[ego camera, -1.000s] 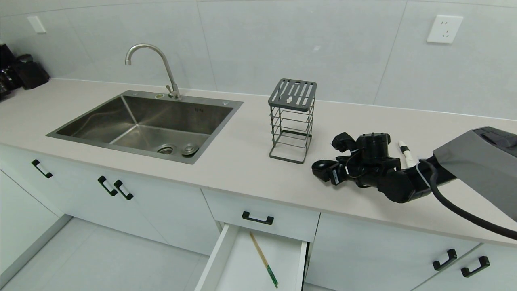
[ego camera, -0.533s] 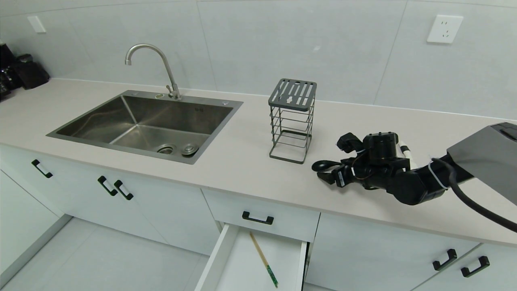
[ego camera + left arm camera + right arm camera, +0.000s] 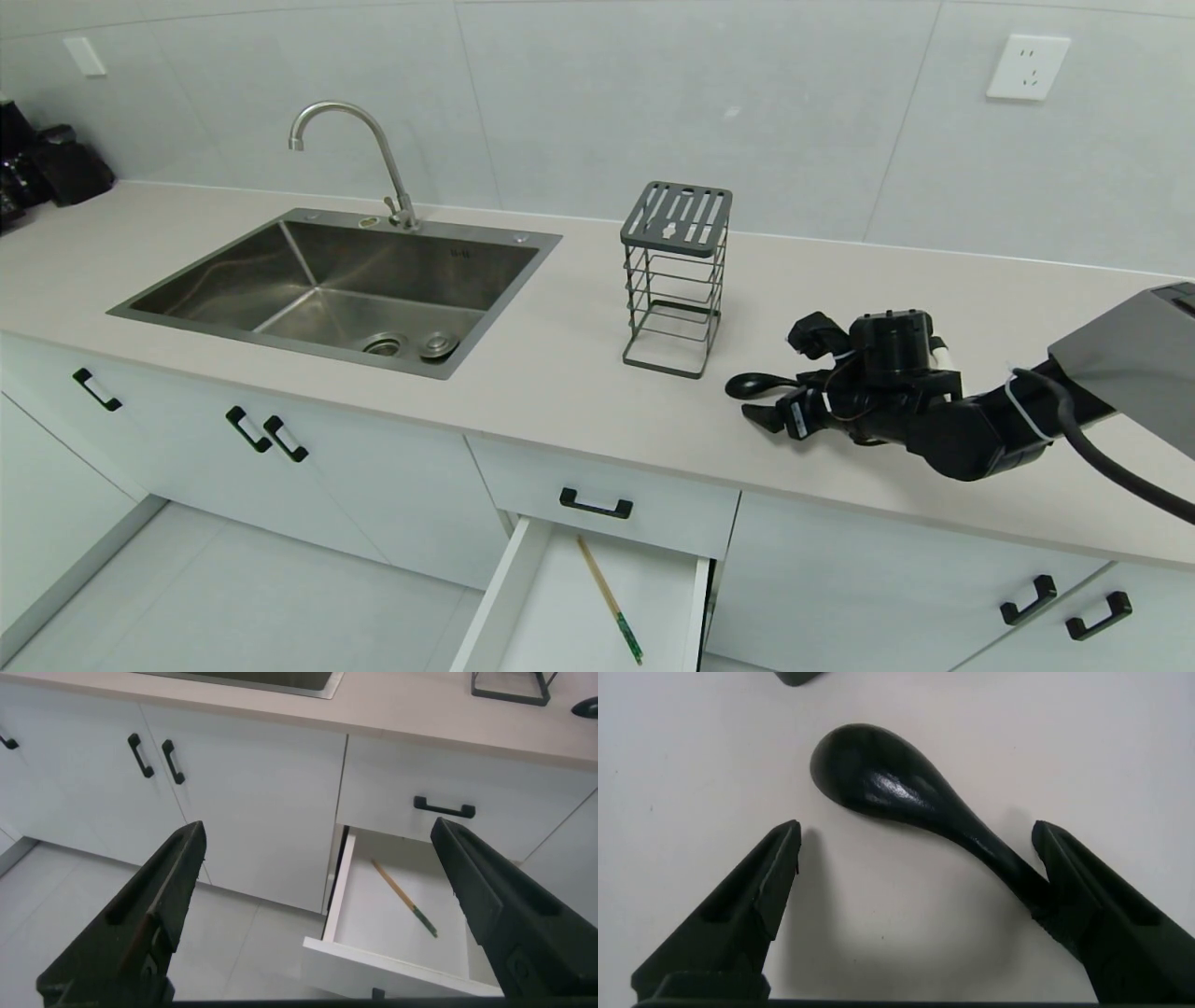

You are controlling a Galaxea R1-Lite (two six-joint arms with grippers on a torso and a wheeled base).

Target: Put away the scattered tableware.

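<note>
A black spoon lies flat on the pale counter, to the right of the wire rack. My right gripper is low over its handle, open, with one finger on each side. In the right wrist view the spoon's bowl lies ahead of the right gripper, and the handle runs back close to one finger. My left gripper hangs open and holds nothing, in front of the cabinets above the open drawer. One chopstick lies in that drawer.
A dark wire rack stands upright mid-counter. The steel sink with its faucet is at the left. A white utensil lies partly hidden behind the right wrist. Closed cabinet doors flank the drawer.
My right gripper has drawn back to the right along the counter, so the spoon's bowl now shows ahead of its fingertips. The spoon has stayed in place.
</note>
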